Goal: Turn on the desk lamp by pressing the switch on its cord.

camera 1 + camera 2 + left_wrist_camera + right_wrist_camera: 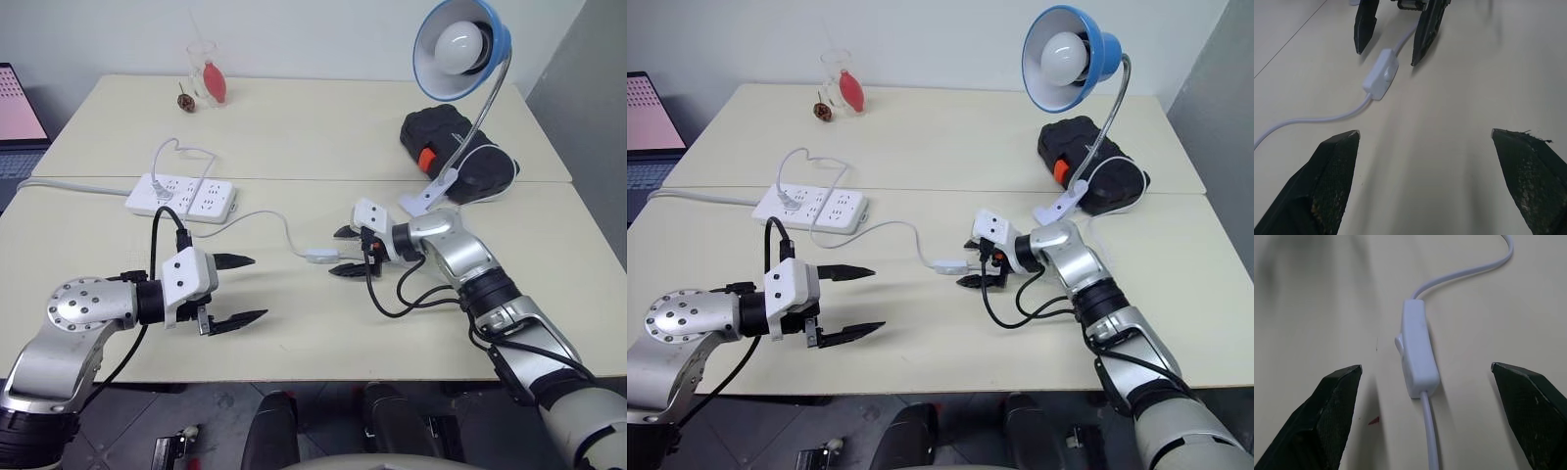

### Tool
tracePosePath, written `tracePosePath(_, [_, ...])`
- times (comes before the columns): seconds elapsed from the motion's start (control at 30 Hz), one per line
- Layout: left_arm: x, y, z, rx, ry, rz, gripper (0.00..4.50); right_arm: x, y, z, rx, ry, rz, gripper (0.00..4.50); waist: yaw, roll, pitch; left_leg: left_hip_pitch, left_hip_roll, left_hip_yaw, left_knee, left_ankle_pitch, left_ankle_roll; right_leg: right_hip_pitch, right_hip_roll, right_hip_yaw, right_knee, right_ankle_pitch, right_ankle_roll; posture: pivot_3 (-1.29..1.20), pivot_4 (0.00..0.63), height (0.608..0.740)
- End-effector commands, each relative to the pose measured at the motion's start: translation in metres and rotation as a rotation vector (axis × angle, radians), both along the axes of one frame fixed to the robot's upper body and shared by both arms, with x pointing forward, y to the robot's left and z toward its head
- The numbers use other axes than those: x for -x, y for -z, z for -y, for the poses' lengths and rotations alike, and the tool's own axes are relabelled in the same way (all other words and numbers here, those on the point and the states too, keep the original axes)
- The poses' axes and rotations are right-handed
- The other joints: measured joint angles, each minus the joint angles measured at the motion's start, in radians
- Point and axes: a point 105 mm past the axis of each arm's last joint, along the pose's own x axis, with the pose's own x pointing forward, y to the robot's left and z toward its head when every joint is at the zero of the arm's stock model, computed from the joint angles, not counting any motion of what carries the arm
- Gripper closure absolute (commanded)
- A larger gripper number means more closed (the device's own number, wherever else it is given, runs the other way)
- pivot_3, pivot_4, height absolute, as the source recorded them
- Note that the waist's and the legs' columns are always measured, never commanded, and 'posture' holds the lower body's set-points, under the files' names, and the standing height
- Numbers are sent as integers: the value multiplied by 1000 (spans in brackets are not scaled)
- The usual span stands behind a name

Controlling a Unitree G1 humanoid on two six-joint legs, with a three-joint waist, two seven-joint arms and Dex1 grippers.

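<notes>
While the left gripper waits wide open and empty, the right gripper, equally spread, brackets the small white oblong switch untouched; next, a closing press.

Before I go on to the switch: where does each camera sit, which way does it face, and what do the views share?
Left eye, right eye: on the head, looking forward and down over the table; both arms show.
Left wrist: along the open left claw toward the switch and the right claw.
Right wrist: along the open right claw, straddling the switch.
Shared: the switch on its cord.
</notes>
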Motion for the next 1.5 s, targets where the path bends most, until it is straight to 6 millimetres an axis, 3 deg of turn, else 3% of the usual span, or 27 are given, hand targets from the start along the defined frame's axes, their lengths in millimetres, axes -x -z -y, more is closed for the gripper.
tracePosePath(0.03, [-1, -7, 0, -6, 3, 41, 0, -5, -8, -4, 3, -16, 51, 492, 0, 0, 0, 0, 0, 0, 0, 0, 0, 0, 0, 0, 0, 0, 0, 0, 150, 740])
tracePosePath(0.5, [-5, -8, -1, -1, -11, 52, 0, 1, -5, -5, 41, -91, 97, 4108, -1, 0, 0, 0, 0, 0, 0, 0, 0, 0, 0, 0, 0, 0, 0, 0, 150, 740])
tracePosePath(0.77, [-13, -20, 4, 67, -32, 67, 0, 17, -24, -3, 21, -176, 118, 4155, 0, 0, 0, 0, 0, 0, 0, 0, 0, 0, 0, 0, 0, 0, 0, 0, 150, 740])
tracePosePath(0.97, [-14, -30, 20, 115, 31, 26, 0, 38, -44, 0, 5, -237, 106, 4155, 0, 0, 0, 0, 0, -1, 0, 0, 0, 0, 0, -1, 0, 0, 0, 0, 150, 740])
tracePosePath(1.3, [-26, -26, 50, 125, 125, -3, 0, 55, -56, -8, 12, -274, 103, 4155, -1, 0, 0, 0, 0, -1, 0, 0, 0, 0, 0, -1, 0, 0, 0, 0, 150, 740])
tracePosePath(1.5, [-32, -21, 56, 117, 146, -3, 0, 56, -57, -11, 10, -276, 108, 4155, -1, 0, 0, 0, 0, -1, 0, 0, 0, 0, 0, -1, 0, 0, 0, 0, 150, 740])
